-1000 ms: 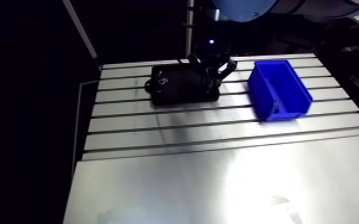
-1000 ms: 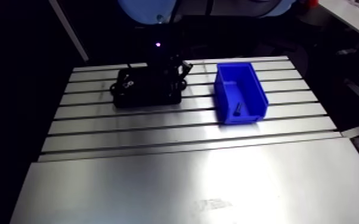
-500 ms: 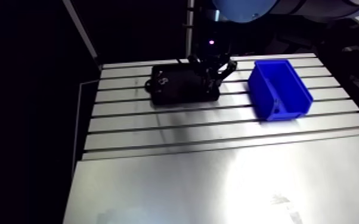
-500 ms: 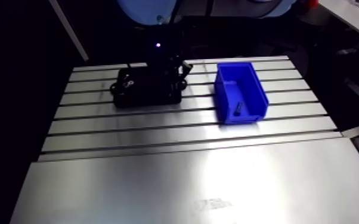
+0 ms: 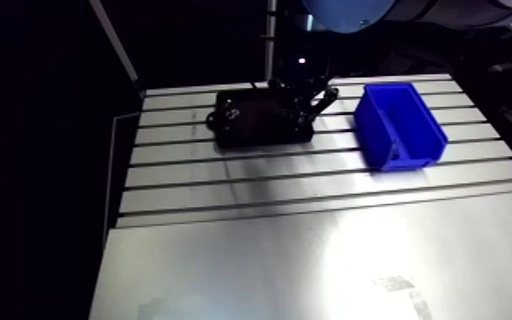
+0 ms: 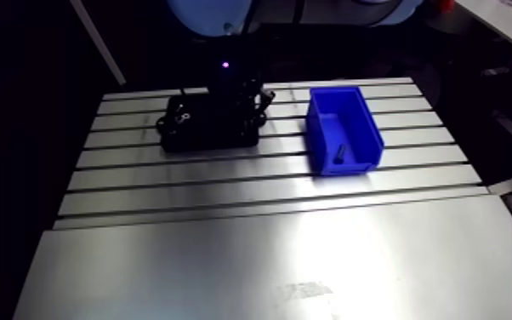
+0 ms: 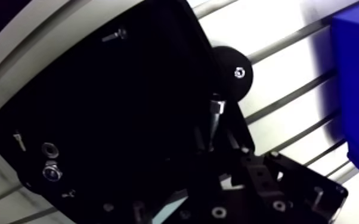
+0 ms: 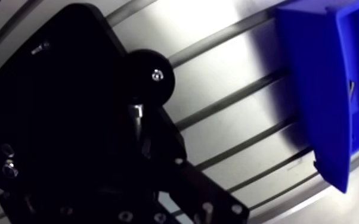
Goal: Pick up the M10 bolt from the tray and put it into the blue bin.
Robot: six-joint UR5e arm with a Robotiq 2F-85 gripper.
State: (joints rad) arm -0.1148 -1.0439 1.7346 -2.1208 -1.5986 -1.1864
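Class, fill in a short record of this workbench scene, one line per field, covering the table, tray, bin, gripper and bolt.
Table: slotted aluminium table, carrying tray and bin.
Tray: black tray, holding small loose fasteners.
Bin: blue bin, apart from the tray; one small dark part lies inside.
Arm: gripper over the tray's edge nearest the bin.
Bolt: hex-head bolt just ahead of the gripper, at that edge; grip unclear.
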